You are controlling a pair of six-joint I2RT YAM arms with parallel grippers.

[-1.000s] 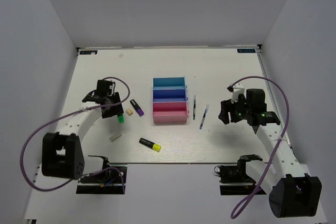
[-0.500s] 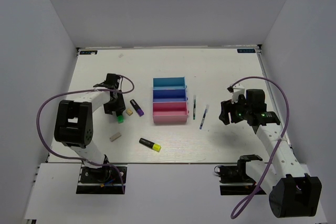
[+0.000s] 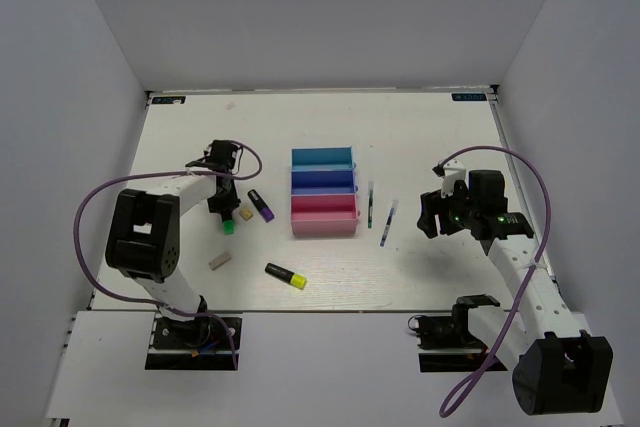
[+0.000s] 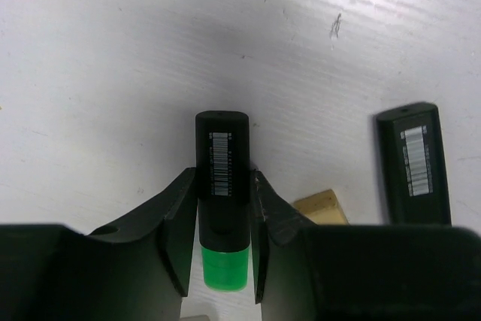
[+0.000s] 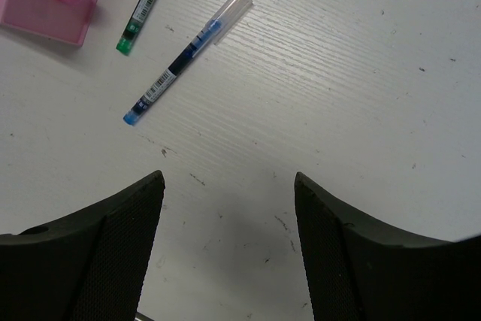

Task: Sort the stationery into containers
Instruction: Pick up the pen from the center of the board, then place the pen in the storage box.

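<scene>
My left gripper is shut on the green highlighter, with a jaw pressed on each side of its black body; its green end sticks out toward the near side. A beige eraser and the purple highlighter lie just to its right. A second eraser and the yellow highlighter lie nearer the front. The teal bin, blue bin and pink bin stand in a row at the centre. Two pens lie right of them. My right gripper is open and empty above the bare table.
In the right wrist view the green-tipped pen, the blue pen and a corner of the pink bin lie ahead of the open gripper. White walls enclose the table on three sides.
My left arm has shifted a little to the right over the green highlighter, which stays in the same spot. The right arm has not moved.
</scene>
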